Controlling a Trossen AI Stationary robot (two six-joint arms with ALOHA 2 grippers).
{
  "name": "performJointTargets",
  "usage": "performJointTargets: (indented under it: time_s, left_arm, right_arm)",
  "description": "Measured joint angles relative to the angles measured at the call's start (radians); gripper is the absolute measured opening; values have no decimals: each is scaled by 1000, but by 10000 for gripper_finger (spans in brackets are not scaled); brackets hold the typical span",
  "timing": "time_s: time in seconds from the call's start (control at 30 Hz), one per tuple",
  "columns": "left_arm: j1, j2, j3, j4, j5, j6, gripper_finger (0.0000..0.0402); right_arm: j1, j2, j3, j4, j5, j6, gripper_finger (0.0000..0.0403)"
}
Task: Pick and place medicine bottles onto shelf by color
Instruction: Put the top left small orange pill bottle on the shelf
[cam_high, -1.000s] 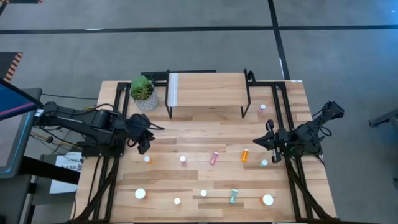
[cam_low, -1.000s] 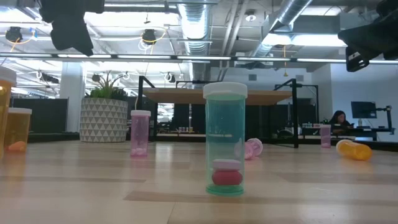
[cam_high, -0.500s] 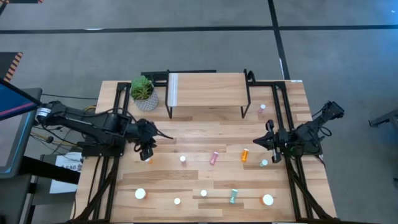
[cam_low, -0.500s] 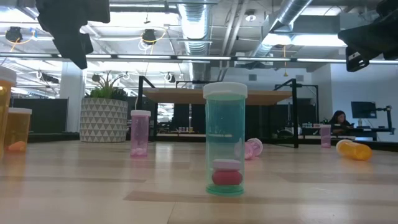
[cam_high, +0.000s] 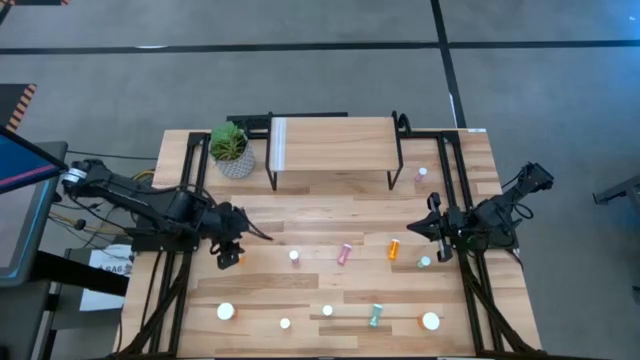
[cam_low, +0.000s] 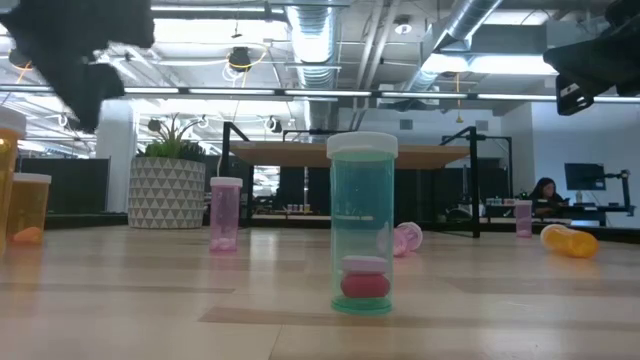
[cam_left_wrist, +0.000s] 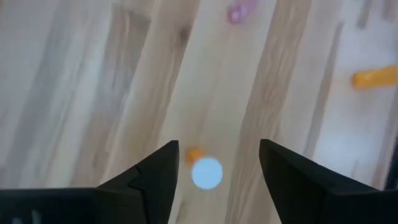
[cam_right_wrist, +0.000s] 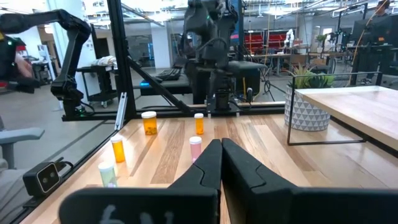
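My left gripper (cam_high: 230, 254) hangs open over a small upright orange bottle, pointing steeply down. In the left wrist view the bottle's white cap (cam_left_wrist: 206, 172) shows between the two spread fingers, below them and untouched. Other medicine bottles stand or lie on the table: a pink one upright (cam_high: 294, 256), a pink one on its side (cam_high: 344, 253), an orange one on its side (cam_high: 394, 248) and a teal one (cam_high: 425, 262). The shelf (cam_high: 335, 145) stands at the far edge with nothing on it. My right gripper (cam_high: 432, 228) waits shut at the right side.
A potted plant (cam_high: 230, 150) stands left of the shelf. A pink bottle (cam_high: 422, 172) stands by the shelf's right legs. Near the front edge are two wide orange bottles (cam_high: 226, 312) (cam_high: 430, 321), a teal one on its side (cam_high: 376, 316) and an upright teal one (cam_low: 362, 225).
My left gripper has moved toward the table's near edge and down, tipping more steeply downward, and now stands over the small orange bottle. No bottle has moved.
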Motion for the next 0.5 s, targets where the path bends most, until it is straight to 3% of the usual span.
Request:
performJointTargets:
  time_s: [0.5]
  left_arm:
    - [-111, 0, -118, 85, -25, -75, 213]
  right_arm:
    - [0, 0, 0, 0, 0, 0, 27]
